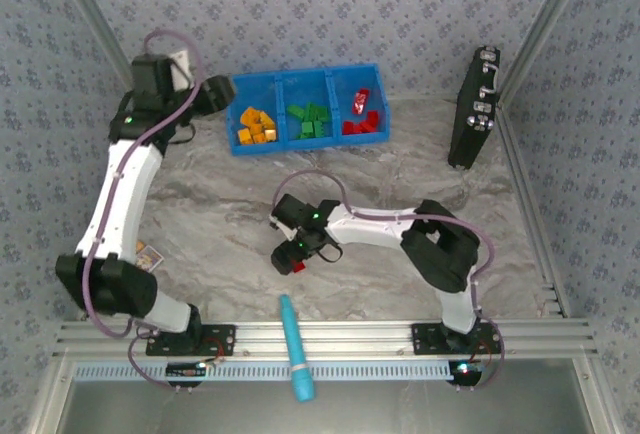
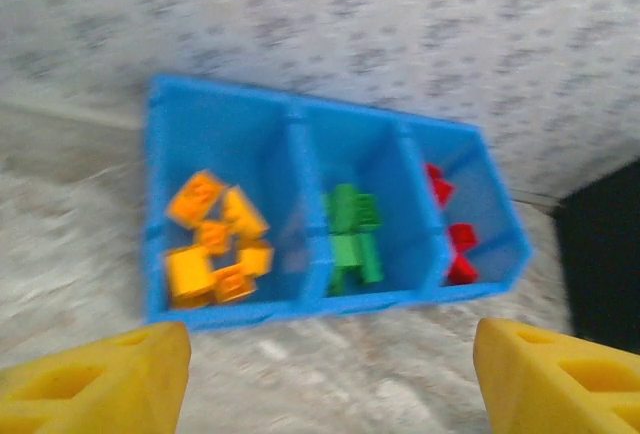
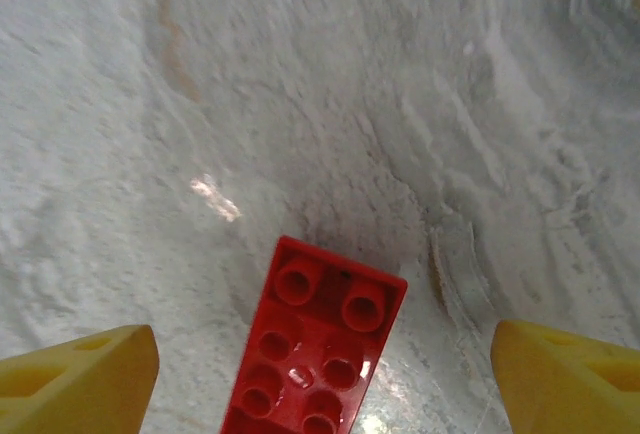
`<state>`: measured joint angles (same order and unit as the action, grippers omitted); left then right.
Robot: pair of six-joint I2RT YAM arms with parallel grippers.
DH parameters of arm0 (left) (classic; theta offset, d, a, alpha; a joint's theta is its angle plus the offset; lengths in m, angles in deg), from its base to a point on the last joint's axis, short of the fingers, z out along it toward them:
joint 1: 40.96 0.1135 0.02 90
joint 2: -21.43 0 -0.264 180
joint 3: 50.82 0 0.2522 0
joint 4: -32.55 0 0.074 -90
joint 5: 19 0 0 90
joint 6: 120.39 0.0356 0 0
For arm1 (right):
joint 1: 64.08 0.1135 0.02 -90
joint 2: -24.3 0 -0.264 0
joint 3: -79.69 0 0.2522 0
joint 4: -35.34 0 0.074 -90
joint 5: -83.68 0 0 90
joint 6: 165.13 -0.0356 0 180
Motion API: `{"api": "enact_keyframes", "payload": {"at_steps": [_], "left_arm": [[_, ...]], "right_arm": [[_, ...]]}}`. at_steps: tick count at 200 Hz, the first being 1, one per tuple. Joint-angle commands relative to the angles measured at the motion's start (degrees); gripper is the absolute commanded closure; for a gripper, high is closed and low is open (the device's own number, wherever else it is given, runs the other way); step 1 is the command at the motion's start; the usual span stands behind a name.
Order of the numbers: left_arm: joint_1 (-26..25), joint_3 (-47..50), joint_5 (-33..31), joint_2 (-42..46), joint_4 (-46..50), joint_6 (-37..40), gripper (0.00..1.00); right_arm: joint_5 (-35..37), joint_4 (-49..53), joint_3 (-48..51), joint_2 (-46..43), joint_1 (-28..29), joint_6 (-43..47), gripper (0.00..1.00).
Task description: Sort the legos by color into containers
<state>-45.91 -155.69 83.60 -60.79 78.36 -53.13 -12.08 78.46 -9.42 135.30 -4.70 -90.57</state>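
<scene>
Risking skewed pinch: red brick [image 3: 315, 354] lies angled on table [image 1: 400, 174] between fingers of right gripper [image 1: 292, 258]; closing on it may twist it or squirt it out. We judge long carry to far tray [image 1: 310, 143] could shed loose hold. Right arm folded at elbow, reaching left over table centre, wrist pitched down, jaws spread wide, nothing held. Left arm stretched far; left gripper [image 2: 330, 382] open, empty, just left of tray. We want red compartment [image 1: 346, 84], tray's right end.
</scene>
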Motion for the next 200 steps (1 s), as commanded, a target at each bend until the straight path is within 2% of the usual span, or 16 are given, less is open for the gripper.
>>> {"api": "enact_keyframes", "payload": {"at_steps": [1,33,66,94,113,168,200], "left_arm": [[2.48,3.89,-2.27,8.29,0.74,0.81,0.24],[3.79,11.61,-5.15,16.57,4.88,2.42,0.23],[5.51,20.7,-7.06,23.88,6.0,2.15,0.2],[7.95,22.7,-6.8,26.11,9.36,2.04,0.19],[9.02,23.06,-6.73,26.57,10.62,2.32,0.19],[9.74,24.21,-6.36,27.26,11.4,2.07,0.19],[9.73,37.5,-5.64,34.08,5.43,-1.03,0.19]], "right_arm": [[4.01,8.33,-3.95,3.09,0.43,1.15,0.16],[8.24,12.61,-5.31,6.5,1.7,1.03,0.28],[8.13,12.85,-4.0,7.91,1.93,1.12,0.41],[7.51,13.28,-3.4,7.76,1.12,1.81,0.57],[5.79,11.93,-1.8,6.67,-0.63,1.8,0.64],[3.16,11.56,-1.18,1.86,-6.72,3.32,0.71],[4.02,13.11,-6.49,-4.21,-16.91,7.37,0.72]]}}
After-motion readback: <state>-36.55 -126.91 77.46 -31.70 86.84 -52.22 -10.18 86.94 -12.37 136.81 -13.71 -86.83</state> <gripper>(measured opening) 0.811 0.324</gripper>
